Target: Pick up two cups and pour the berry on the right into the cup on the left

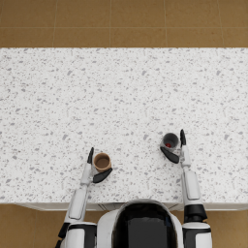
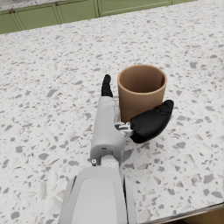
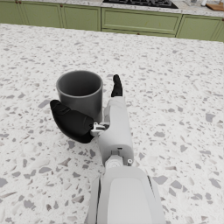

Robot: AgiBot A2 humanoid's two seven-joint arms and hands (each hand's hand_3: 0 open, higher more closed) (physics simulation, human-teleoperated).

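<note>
A simulated humanoid robot stands at a white speckled stone worktop (image 1: pixel 121 97), both white arms reaching over its near edge toward two small cups that sit well apart.

The left robot hand (image 1: pixel 95 168) rests against a tan, straight-sided cylindrical cup (image 1: pixel 102 162) standing upright on the worktop's near left part. In the left wrist view the dark thumb (image 2: pixel 151 122) lies across the cup's near wall while a straight finger (image 2: pixel 106 85) runs along its far side, so the left robot hand (image 2: pixel 131 118) brackets the tan cup (image 2: pixel 141 89) with fingers spread around it. Whether it actually presses the cup cannot be told; the cup's base sits on the stone.

To the right, the right robot hand (image 1: pixel 175 149) is set in a mirrored pose against a dark grey cylindrical cup (image 1: pixel 170 141), also upright on the worktop. The head view shows a small red berry (image 1: pixel 168 144) inside this cup. In the right wrist view the right robot hand (image 3: pixel 94 118) has its thumb (image 3: pixel 70 121) curved across the grey cup's (image 3: pixel 80 92) wall and a finger (image 3: pixel 117 85) straight along the other side, spread rather than clenched; the berry is hidden by the cup's rim from this angle.

Beyond the worktop, green cabinet fronts (image 3: pixel 140 19) line the background, and brown tiled floor (image 1: pixel 121 22) shows past the far edge.
</note>
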